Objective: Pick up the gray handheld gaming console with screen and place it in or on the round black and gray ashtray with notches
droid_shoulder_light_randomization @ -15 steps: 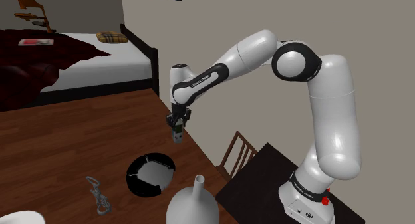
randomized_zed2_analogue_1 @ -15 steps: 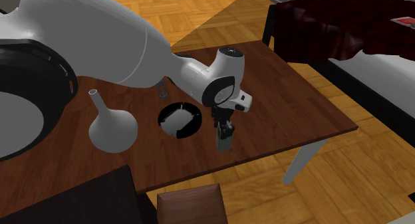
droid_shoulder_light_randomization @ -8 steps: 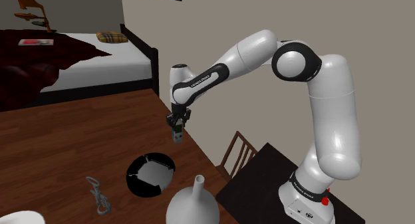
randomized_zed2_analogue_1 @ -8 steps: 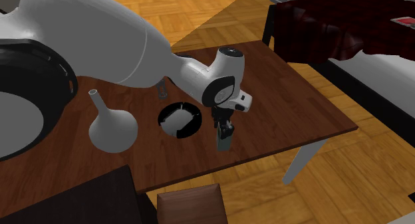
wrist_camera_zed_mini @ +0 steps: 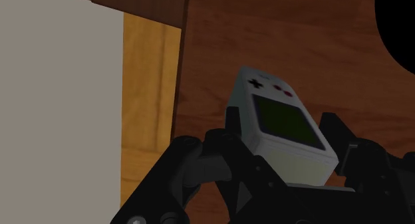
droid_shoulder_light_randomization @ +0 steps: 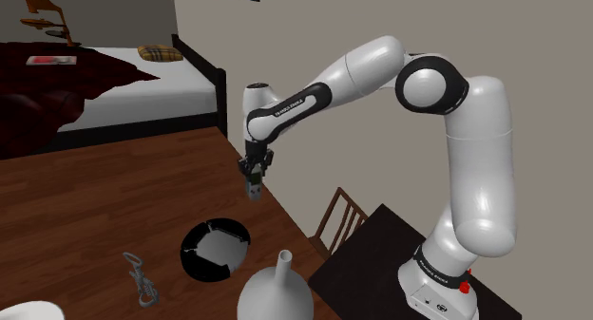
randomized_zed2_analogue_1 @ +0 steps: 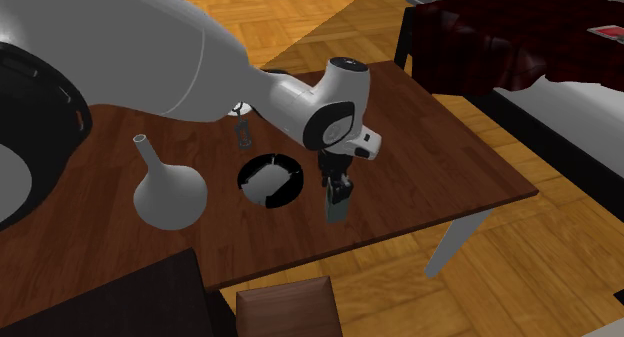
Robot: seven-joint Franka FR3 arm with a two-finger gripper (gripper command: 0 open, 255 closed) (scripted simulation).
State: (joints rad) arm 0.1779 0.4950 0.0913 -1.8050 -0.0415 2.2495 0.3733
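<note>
A gray handheld console [wrist_camera_zed_mini: 279, 126] with a green screen and red buttons sits clasped between my black fingers [wrist_camera_zed_mini: 223, 146]. In the shoulder view my gripper [droid_shoulder_light_randomization: 254, 178] hangs above the wooden table [droid_shoulder_light_randomization: 86, 214], shut on the console [droid_shoulder_light_randomization: 255, 189], which points down. The round black ashtray [droid_shoulder_light_randomization: 216, 248] with notches and a gray inner plate lies on the table below, toward that view's lower left of the gripper. In the second exterior view the console [randomized_zed2_analogue_1: 335, 207] hangs under the gripper [randomized_zed2_analogue_1: 336, 190], just right of the ashtray [randomized_zed2_analogue_1: 270, 178].
A gray long-necked vase [droid_shoulder_light_randomization: 277, 291] stands near the ashtray. A small metal corkscrew-like tool [droid_shoulder_light_randomization: 141, 279] lies on the table. A chair [droid_shoulder_light_randomization: 340, 219] stands beside the table's edge. A bed [droid_shoulder_light_randomization: 114, 85] with a dark red blanket is behind.
The arm has lifted the gripper and console slightly higher above the table. The hand has shifted a little straight up in the shoulder view.
</note>
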